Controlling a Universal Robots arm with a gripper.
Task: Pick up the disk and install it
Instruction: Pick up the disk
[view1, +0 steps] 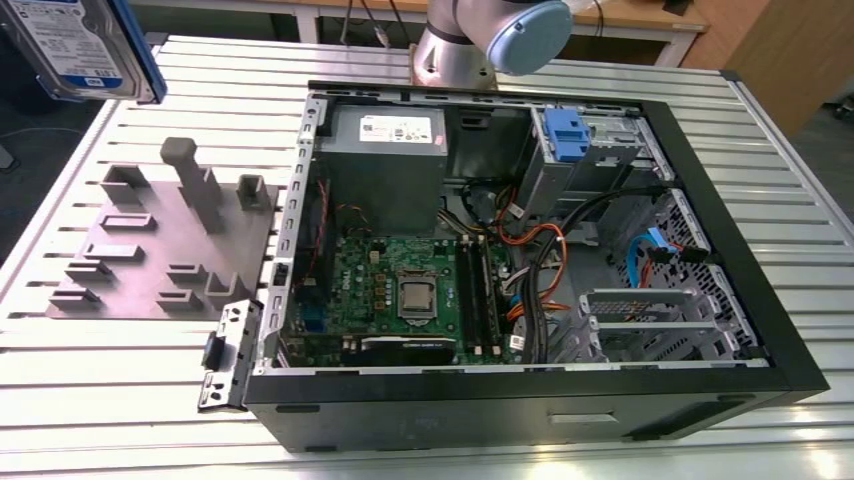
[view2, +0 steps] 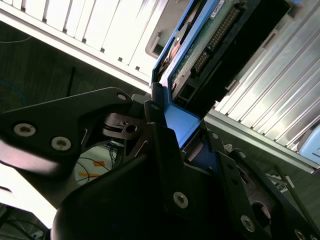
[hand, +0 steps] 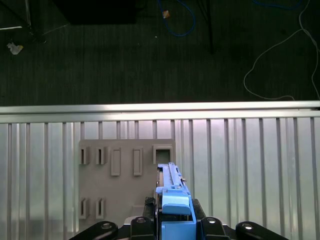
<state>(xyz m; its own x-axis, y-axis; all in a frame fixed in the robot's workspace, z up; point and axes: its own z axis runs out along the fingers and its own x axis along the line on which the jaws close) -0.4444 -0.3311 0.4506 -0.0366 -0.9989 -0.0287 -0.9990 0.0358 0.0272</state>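
Disk (view1: 67, 45) in the end effector (view2: 184, 131), fingers (view2: 159, 135) tight on its blue carrier (hand: 175, 205), above the table (hand: 250, 165)

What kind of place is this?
Probably a robotics lab or workshop. A robot arm stands by a slatted metal table with an opened computer case on it, and its end effector grips a disk.

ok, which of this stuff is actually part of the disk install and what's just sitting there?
In the job:
silver-grey rectangular hard drive in blue plastic carrier, clamped in the claw
open black metal computer case, likely its destination

Just lying about:
grey slotted fixture plate
grey metal power-supply box
green motherboard
ribbed aluminium table
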